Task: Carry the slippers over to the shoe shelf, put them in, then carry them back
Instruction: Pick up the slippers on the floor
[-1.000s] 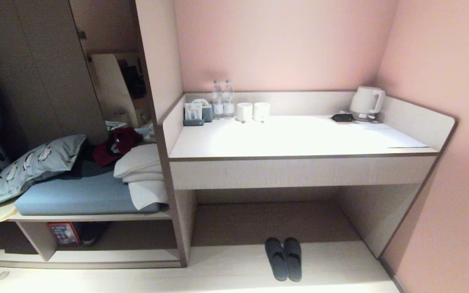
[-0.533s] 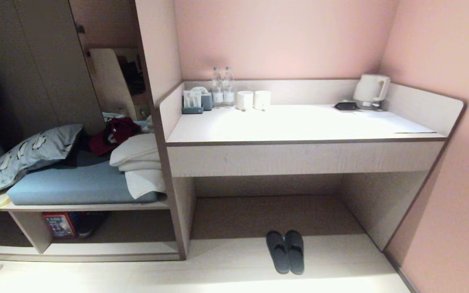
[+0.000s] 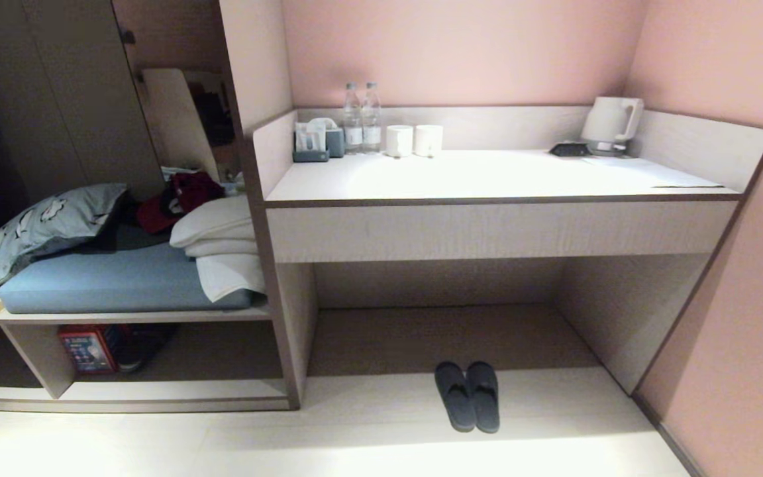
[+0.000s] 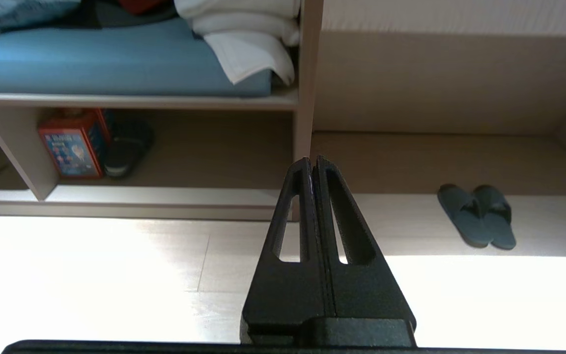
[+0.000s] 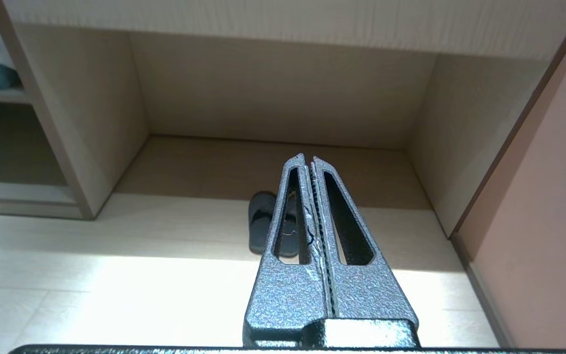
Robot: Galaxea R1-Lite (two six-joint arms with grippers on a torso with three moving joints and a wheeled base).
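Observation:
The dark slippers [image 3: 467, 396] lie side by side on the pale floor at the mouth of the desk recess, toes toward the back. They also show in the left wrist view as slippers [image 4: 477, 215] off to one side. The shoe shelf [image 3: 169, 389] is the low open compartment at the lower left, under the cushioned shelf. Neither arm is in the head view. My left gripper [image 4: 311, 160] is shut and empty, hanging above the floor in front of the upright panel. My right gripper [image 5: 307, 157] is shut and empty, short of the slippers [image 5: 259, 221], which it partly hides.
A red box [image 3: 87, 348] and a dark shoe [image 3: 146, 341] stand in the shoe shelf's left part. Above it are a blue cushion [image 3: 110, 285], a pillow and folded towels [image 3: 222, 255]. The desk top [image 3: 487, 175] holds bottles, cups and a kettle. A pink wall [image 3: 739, 331] bounds the right.
The whole head view has shifted: desk, shelf and slippers sit higher in the picture, as the camera has sunk. The slippers lie where they lay.

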